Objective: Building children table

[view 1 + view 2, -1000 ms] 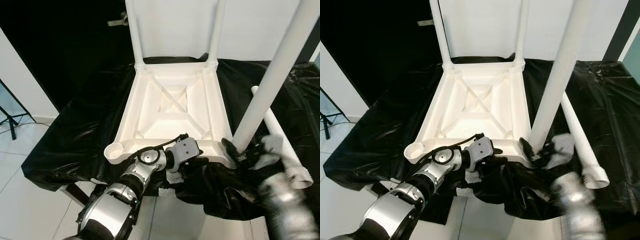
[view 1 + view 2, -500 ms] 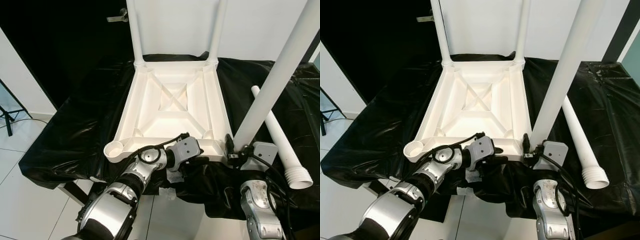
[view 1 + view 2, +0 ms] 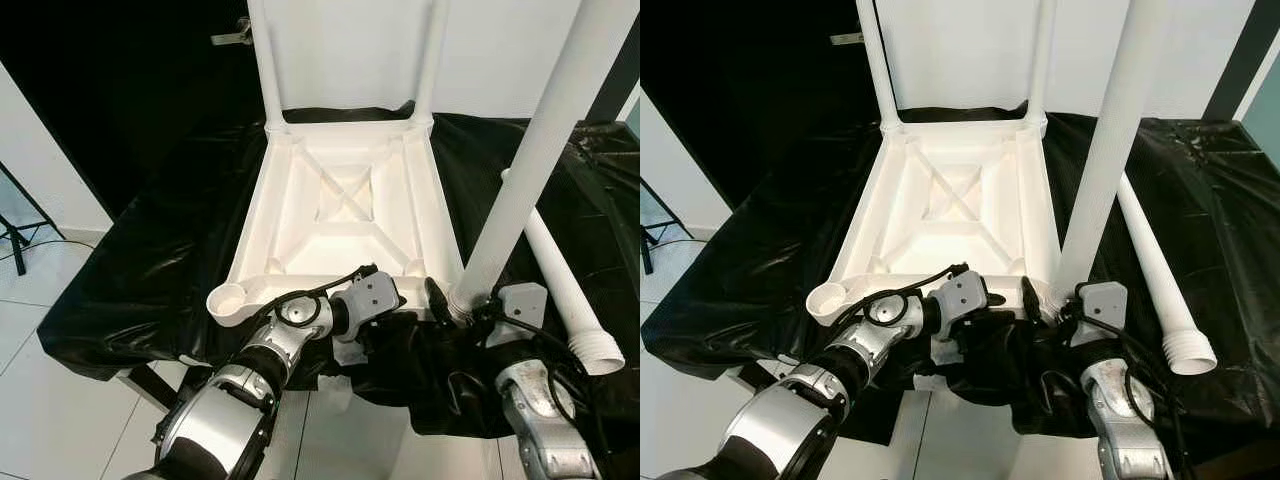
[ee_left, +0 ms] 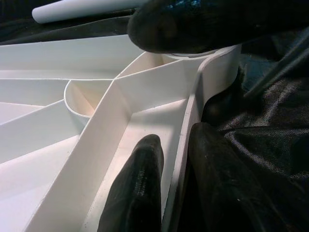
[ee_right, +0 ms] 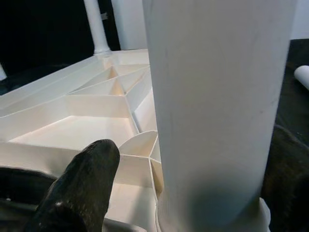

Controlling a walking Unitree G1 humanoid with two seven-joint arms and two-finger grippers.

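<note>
A white plastic children table (image 3: pixel 345 205) lies upside down on a black plastic sheet (image 3: pixel 150 260) that covers the tabletop. Its underside with crossing ribs faces up. Two white legs (image 3: pixel 264 62) stand upright in the two far corner sockets. The near left corner socket (image 3: pixel 230 302) is an open round cup with no leg in it.

The left gripper (image 4: pixel 166 179) is at the near edge of the table. In the left wrist view its fingers (image 4: pixel 137 188) are closed on the thin rim wall, one finger inside the frame and one outside, against the black sheet.

The right gripper (image 3: pixel 462 305) is at the near right corner. It is open around a third white leg (image 3: pixel 530 160), which stands nearly upright and leans a little to the right, with its lower end at the corner socket. In the right wrist view one black finger (image 5: pixel 79 188) is beside the leg and the leg is between the fingers, but they do not grip it.

A fourth loose leg (image 3: pixel 560 280) lies on the black sheet to the right of the table, its ribbed open end towards the robot
</note>
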